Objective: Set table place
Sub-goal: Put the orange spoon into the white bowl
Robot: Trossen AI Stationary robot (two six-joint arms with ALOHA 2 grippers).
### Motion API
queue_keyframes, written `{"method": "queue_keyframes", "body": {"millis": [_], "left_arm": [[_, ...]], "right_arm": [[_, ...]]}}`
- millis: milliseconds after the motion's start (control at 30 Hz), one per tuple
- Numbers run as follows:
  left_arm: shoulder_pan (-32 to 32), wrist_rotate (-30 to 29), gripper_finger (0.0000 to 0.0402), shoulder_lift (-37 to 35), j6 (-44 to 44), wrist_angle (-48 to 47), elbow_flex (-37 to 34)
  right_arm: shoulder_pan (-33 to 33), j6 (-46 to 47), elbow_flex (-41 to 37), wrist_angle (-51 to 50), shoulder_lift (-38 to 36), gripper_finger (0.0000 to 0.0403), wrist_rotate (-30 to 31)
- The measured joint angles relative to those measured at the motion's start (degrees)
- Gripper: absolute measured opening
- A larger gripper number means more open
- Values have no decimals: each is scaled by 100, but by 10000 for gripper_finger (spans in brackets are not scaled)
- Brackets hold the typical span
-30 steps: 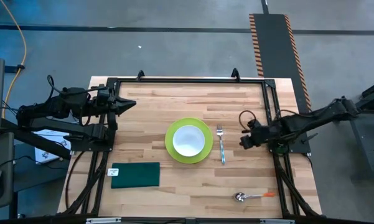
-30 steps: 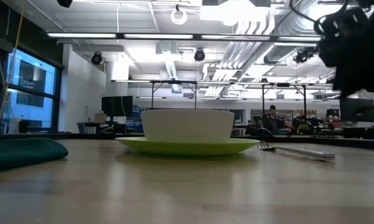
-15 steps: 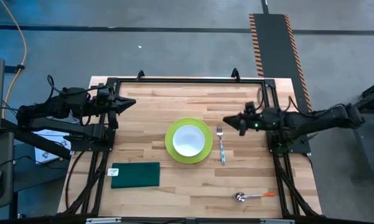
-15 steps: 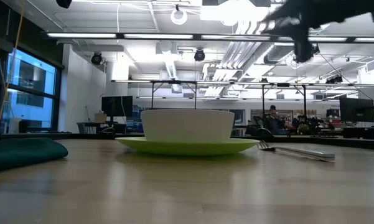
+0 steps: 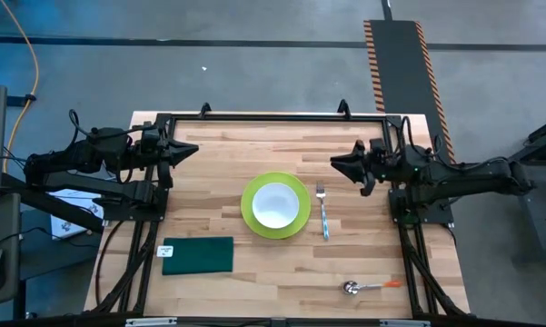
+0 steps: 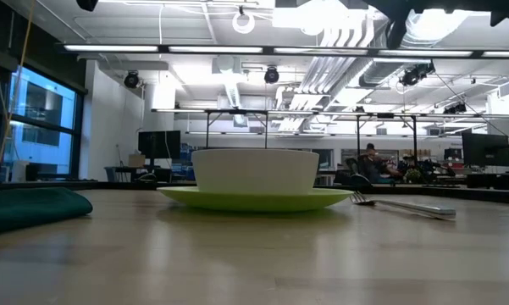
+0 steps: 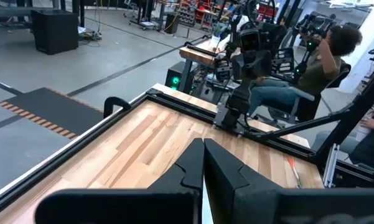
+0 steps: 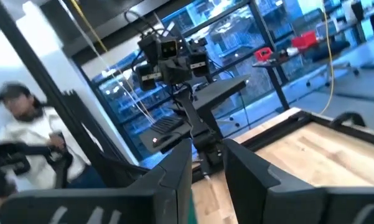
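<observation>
A white bowl [image 5: 275, 203] sits on a lime green plate [image 5: 252, 218] in the middle of the light wooden table [image 5: 254, 145]. A fork [image 5: 323, 213] lies on the table just right of the plate. A spoon [image 5: 368, 287] with an orange handle lies near the front right. A dark green napkin [image 5: 198, 255] lies flat at the front left. My left gripper [image 5: 193, 152] is shut and empty, held level over the far left. My right gripper [image 5: 336, 163] is open and empty, held level above the table, beyond the fork, pointing left.
Black metal frames [image 5: 395, 145] stand along the table's left, right and far sides. In the low view the bowl [image 6: 254, 169], plate [image 6: 254, 199], fork [image 6: 402, 204] and napkin [image 6: 30, 206] show. People sit beyond the table [image 7: 317, 62], [image 8: 25, 143].
My right gripper has risen from beside the fork, tipped from pointing down to level, and moved toward the table's far side. In the low view it has gone up partly out of the picture. The fork lies where it was.
</observation>
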Motion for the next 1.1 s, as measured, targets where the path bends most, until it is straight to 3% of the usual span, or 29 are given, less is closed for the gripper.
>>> {"method": "queue_keyframes", "body": {"millis": [167, 800, 1100], "left_arm": [[-1, -6, 1, 0, 157, 0, 0], [1, -3, 5, -1, 177, 11, 0], [1, -248, 97, -2, 192, 7, 0]], "right_arm": [[50, -666, 0, -12, 0, 83, -2], [50, -930, 0, 5, 0, 83, -2], [50, -932, 0, 4, 0, 83, -2]]}}
